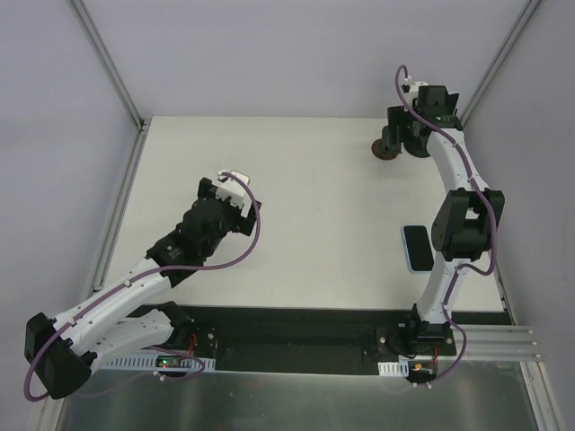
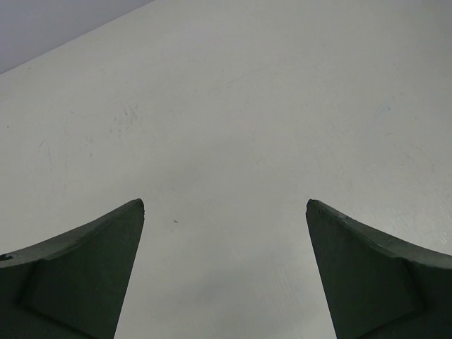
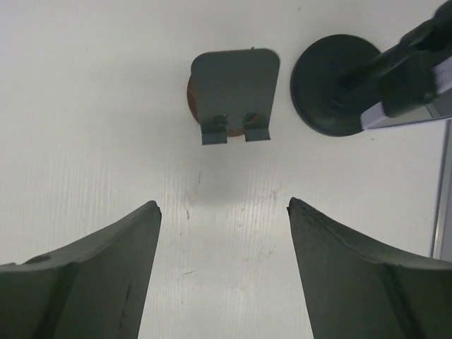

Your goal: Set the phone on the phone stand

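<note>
The 2 dark green fingers [image 3: 99, 275] of the right tool [image 3: 223, 205] fill the bottom of the right wrist view. They are spread wide, with only pale counter [image 3: 85, 106] showing in the gap. Just beyond their tips stands the phone stand [image 3: 234, 88]. It has a grey slanted back plate with rounded top corners and 2 small hooked lips at its lower edge. A brownish round base peeks out behind the plate. The tool does not touch it.

Just right of the stand sits a black disc [image 3: 328, 88] with a dark stem rising from it toward the upper right corner of that view. Disc and stand are close but apart.

In the top view the stand is at the far right part of the counter, and the right arm [image 1: 463, 220] reaches out to it. The phone [image 1: 416, 247] is not on the stand. It lies flat on the counter well apart from it, on the side toward the arm bases. Its dark face is up, edged with a pale blue rim, and it lies right beside the right arm's elbow as seen from above. Neither tool touches it.

The left tool [image 2: 224, 203] hangs well to the left of the stand, somewhat nearer the bases. In the left wrist view its 2 fingers are likewise spread wide and hold nothing. Lightly scuffed counter lies between and beyond them.
</note>
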`<control>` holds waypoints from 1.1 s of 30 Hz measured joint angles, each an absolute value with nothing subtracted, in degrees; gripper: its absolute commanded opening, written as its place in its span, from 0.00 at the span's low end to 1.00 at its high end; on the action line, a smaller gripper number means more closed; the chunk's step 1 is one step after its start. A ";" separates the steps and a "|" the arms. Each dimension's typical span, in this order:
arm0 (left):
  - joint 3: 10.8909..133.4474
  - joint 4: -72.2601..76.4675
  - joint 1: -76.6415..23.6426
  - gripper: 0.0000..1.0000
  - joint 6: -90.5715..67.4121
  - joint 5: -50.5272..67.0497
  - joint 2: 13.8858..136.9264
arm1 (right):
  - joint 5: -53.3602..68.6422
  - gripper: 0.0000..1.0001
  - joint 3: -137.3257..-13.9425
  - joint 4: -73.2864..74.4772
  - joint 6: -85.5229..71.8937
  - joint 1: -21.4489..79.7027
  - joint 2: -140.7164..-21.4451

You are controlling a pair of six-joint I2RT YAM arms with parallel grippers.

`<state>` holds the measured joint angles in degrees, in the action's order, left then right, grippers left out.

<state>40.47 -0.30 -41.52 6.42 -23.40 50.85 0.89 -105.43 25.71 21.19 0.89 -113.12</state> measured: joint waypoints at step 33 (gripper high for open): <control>40.47 -0.32 -41.52 0.95 6.39 -23.00 51.40 | 3.07 0.49 -104.79 23.77 20.99 -5.85 -112.03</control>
